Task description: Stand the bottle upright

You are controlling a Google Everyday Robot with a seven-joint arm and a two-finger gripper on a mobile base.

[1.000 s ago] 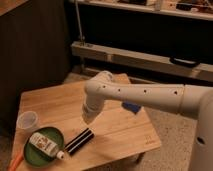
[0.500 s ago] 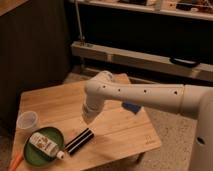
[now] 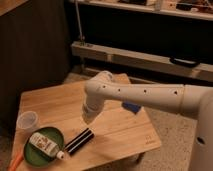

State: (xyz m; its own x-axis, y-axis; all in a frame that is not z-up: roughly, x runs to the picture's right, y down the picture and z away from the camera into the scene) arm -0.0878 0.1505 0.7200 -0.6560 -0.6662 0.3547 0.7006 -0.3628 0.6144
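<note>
One bottle [image 3: 44, 145] lying flat on the green plate [image 3: 22, 150], front-left of the table [image 3: 55, 102] — my gripper [image 3: 88, 117] hangs just right of it, opening I can't tell — I'd grasp mid-body, then tip it cap-up

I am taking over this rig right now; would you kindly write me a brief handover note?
Gripper: well above the middle of the table, apart from the bottle, near the black bar.
Bottle: lying on its side on the green plate, cap toward the black bar.
Done: nothing yet.
Left: reach the bottle, grasp it, stand it upright.
</note>
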